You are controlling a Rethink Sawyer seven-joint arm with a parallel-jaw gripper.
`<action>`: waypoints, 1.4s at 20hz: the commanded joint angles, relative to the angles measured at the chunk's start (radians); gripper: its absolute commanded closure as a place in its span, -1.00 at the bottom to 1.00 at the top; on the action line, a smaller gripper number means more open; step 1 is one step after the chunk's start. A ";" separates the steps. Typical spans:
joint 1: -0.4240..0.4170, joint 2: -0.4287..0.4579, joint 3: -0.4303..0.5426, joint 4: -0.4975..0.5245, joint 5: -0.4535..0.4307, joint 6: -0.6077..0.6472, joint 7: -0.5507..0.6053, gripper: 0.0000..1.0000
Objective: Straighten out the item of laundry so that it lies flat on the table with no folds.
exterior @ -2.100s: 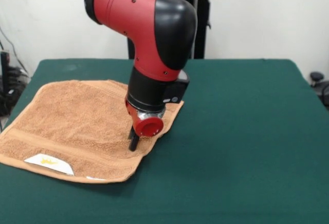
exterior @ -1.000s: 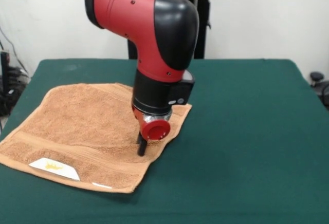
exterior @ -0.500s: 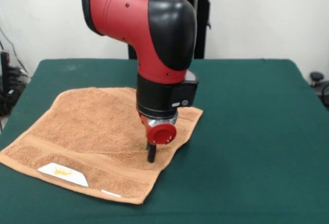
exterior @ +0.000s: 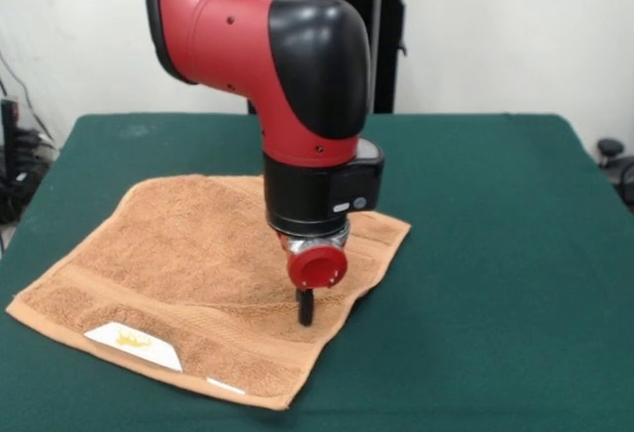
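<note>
Gripper (exterior: 305, 311) points straight down from my bent arm (exterior: 277, 65), tip pressing the towel (exterior: 188, 264); I cannot tell its state. Towel lies on the table (exterior: 495, 254), left part.

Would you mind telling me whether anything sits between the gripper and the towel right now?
Nothing visible does. The gripper comes straight down onto the light-brown towel near one edge, its dark tip meeting the cloth, and only bare green table surrounds the towel.
</note>
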 commanded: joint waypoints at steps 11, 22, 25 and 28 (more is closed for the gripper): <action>0.011 0.091 0.348 0.157 -0.027 0.026 0.014 1.00; -0.057 0.083 0.450 0.220 -0.023 0.083 -0.019 1.00; -0.075 0.070 0.473 0.251 -0.030 0.116 -0.033 1.00; -0.098 0.065 0.500 0.277 -0.040 0.133 -0.046 1.00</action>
